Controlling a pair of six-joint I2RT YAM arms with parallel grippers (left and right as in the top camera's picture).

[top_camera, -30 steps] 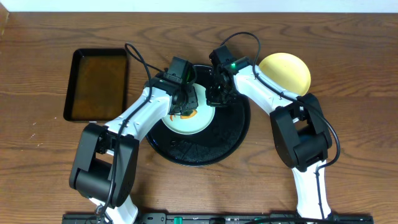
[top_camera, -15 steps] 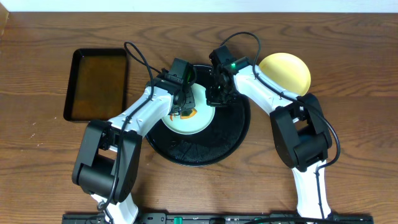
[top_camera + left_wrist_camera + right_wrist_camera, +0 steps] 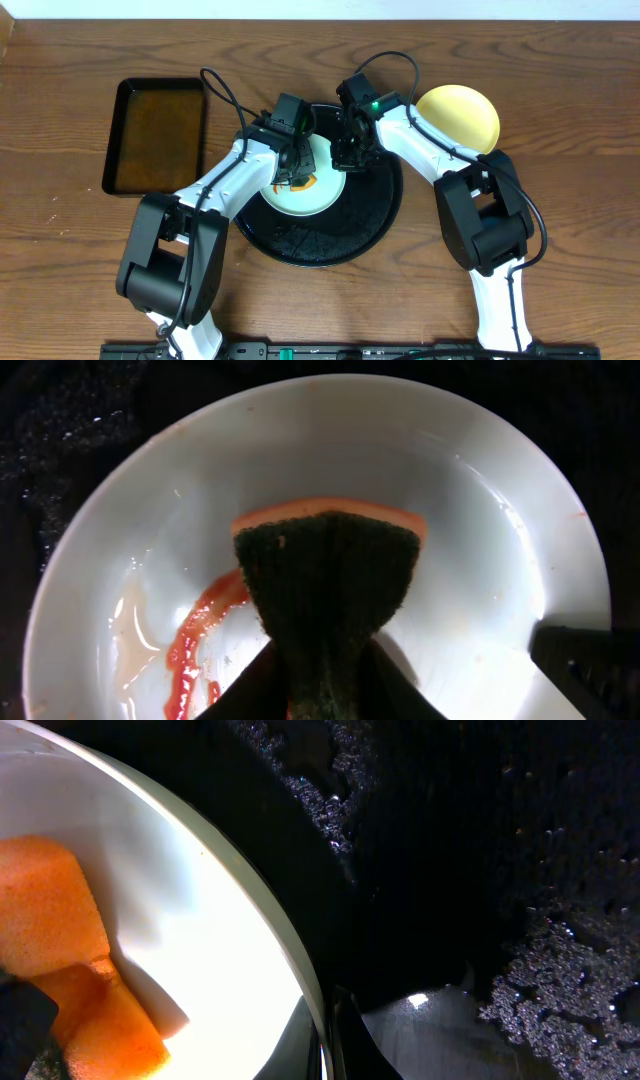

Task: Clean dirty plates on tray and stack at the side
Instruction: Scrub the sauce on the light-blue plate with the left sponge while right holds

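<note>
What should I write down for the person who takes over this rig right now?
Left pincer: shut on the sponge, pressed on the pale plate.
Right pincer: shut on that plate's rim.
The pale plate sits on the round black tray; the yellow plate lies on the table beside the tray, looking clean.
Left to do: wipe off the sauce streak, then stack this plate at the side.

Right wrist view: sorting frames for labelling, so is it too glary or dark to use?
Right wrist: plate interior blown out white, tray nearly black with wet glints, sponge soft-edged. Left wrist: evenly lit, sponge and sauce streak sharp.
</note>
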